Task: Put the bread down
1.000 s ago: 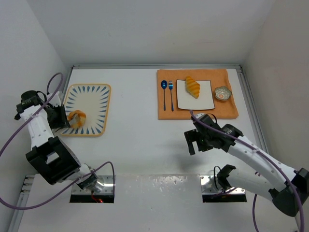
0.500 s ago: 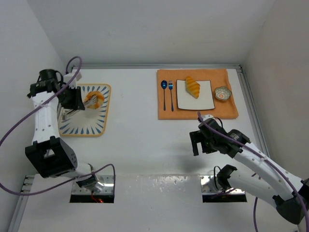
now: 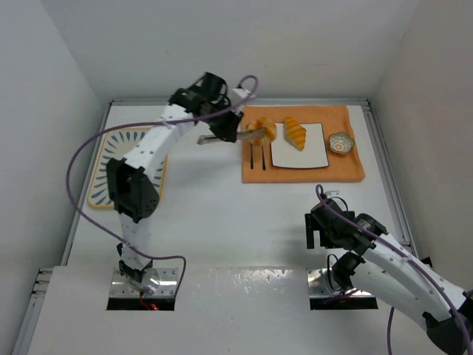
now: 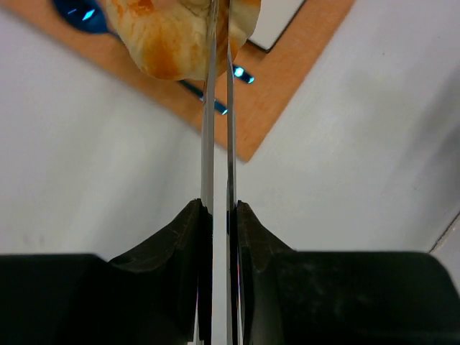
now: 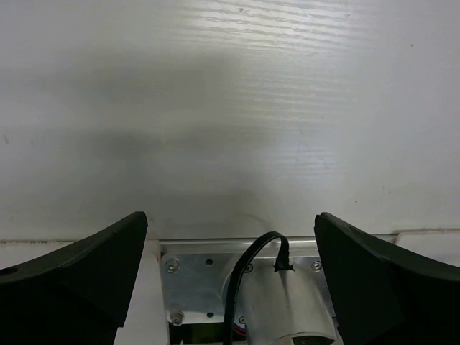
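My left gripper [image 3: 219,134] [image 4: 218,205] is shut on a pair of thin metal tongs [image 3: 235,136] [image 4: 218,129]. The tongs pinch the rounder golden bun [image 3: 263,132] [image 4: 176,36], which hangs above the left part of the orange mat [image 3: 347,167] [image 4: 287,79], over the blue spoon and fork [image 3: 256,154]. The striped croissant [image 3: 295,132] lies on the white plate [image 3: 314,151] just right of the bun. My right gripper [image 3: 320,231] [image 5: 228,219] is open and empty, low over the table near its base.
A small patterned bowl [image 3: 341,143] sits on the mat right of the plate. The blue-striped tray [image 3: 97,181] lies at the far left. The right arm's metal mount [image 5: 215,280] and cable are below the right fingers. Walls enclose the table.
The left arm has swung from the striped tray on the left to over the orange mat, carrying the bun in the tongs. The right arm has drawn back toward its base.
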Available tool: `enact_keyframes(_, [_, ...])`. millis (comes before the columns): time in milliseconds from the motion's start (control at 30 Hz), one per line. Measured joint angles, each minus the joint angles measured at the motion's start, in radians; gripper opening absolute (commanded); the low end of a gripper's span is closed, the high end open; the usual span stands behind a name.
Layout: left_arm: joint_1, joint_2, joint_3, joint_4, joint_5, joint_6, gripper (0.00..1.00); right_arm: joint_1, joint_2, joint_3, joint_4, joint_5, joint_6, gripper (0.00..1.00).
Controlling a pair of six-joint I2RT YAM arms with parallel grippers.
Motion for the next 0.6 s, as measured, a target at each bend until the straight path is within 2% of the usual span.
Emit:
enact_keyframes(200, [-0.192, 0.244, 0.116, 0.055, -0.050, -0.004, 0.00, -0.005, -0.024, -0.014, -0.037, 0.039, 0.011, 1.00])
enact_keyframes(367, [-0.239, 0.316, 0.124, 0.084, -0.110, -0.010, 0.00, -0.010, -0.014, -0.014, -0.051, 0.064, 0.010, 1.00])
enact_keyframes(500, [-0.240, 0.316, 0.125, 0.096, -0.127, -0.011, 0.22, -0.010, 0.000, -0.013, -0.060, 0.078, -0.011, 1.00])
enact_keyframes(600, [-0.240, 0.314, 0.124, 0.097, -0.131, -0.013, 0.34, -0.010, 0.015, -0.002, -0.059, 0.083, -0.027, 1.00])
